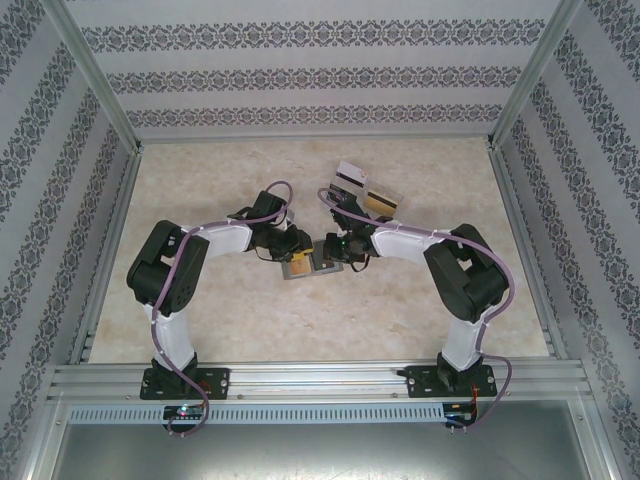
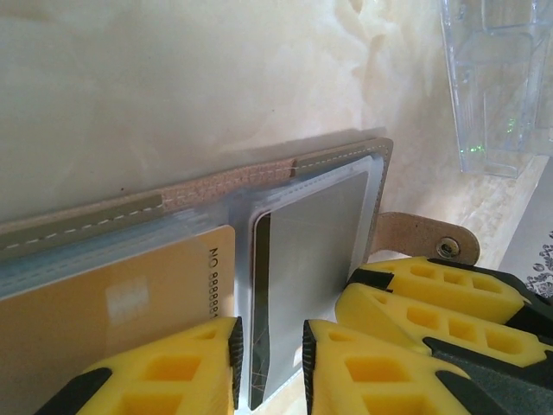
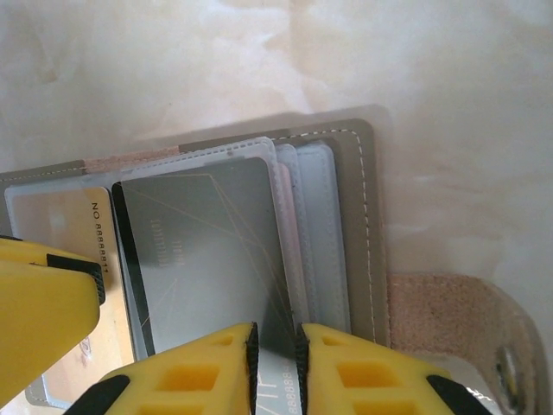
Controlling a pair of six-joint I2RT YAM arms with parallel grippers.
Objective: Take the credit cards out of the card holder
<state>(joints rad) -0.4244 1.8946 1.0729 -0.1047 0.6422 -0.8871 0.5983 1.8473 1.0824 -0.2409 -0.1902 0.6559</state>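
Right claw (image 3: 276, 350) has its jaws narrow at the grey card's (image 3: 199, 251) edge, left claw (image 2: 270, 363) likewise beside the gold card (image 2: 112, 303), though a true pinch I cannot tell. With the wallet (image 3: 367, 225) open at the table's (image 1: 250, 320) middle, best pin it and slide the card straight out. One wallet, two cards showing inside, two claws, one tray (image 2: 484, 95).

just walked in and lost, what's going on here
Both arms work on the open wallet mid-table. The right fingers are parted at the grey card's edge; the left fingers straddle its striped side, grip unclear. A gold card sits in its pocket. More cards lie in the tray.
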